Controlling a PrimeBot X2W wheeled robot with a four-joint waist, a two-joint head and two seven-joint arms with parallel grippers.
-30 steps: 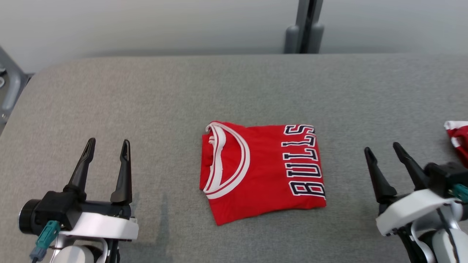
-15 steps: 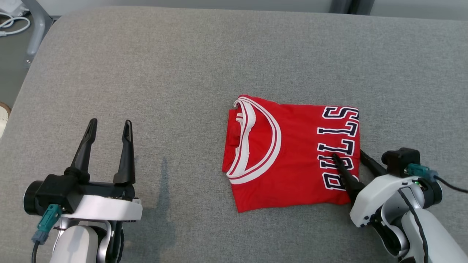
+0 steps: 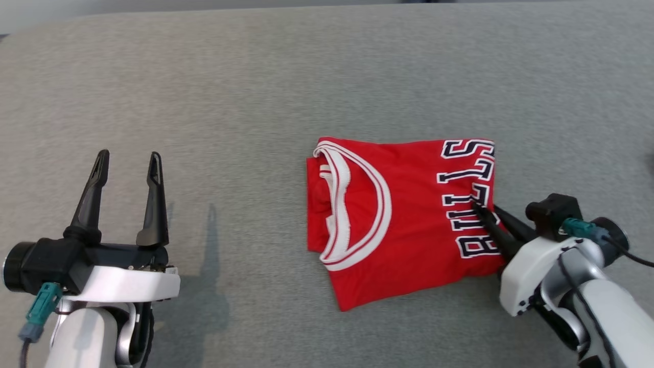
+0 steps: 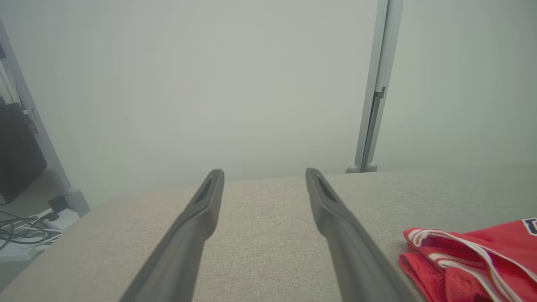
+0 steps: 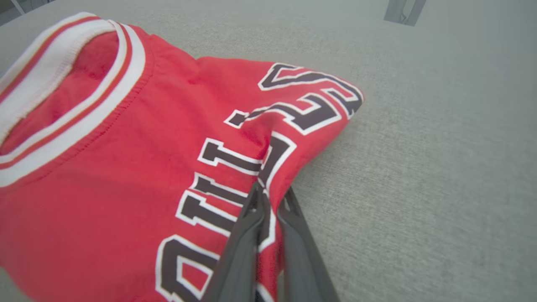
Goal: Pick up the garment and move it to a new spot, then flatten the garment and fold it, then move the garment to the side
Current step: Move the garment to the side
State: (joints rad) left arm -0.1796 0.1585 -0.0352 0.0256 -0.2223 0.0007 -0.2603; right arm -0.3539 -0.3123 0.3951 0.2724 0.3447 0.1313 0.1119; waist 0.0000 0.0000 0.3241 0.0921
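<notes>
- The right gripper (image 3: 483,207) pinches the red shirt (image 3: 403,225) by its right edge.
- It should pull gently so the folds don't come undone.
- The left gripper (image 3: 127,162) is wide open and holds nothing.

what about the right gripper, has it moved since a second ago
Yes. The right gripper went left, from clear of the jersey to its lettered right edge, now shut on it.
</notes>
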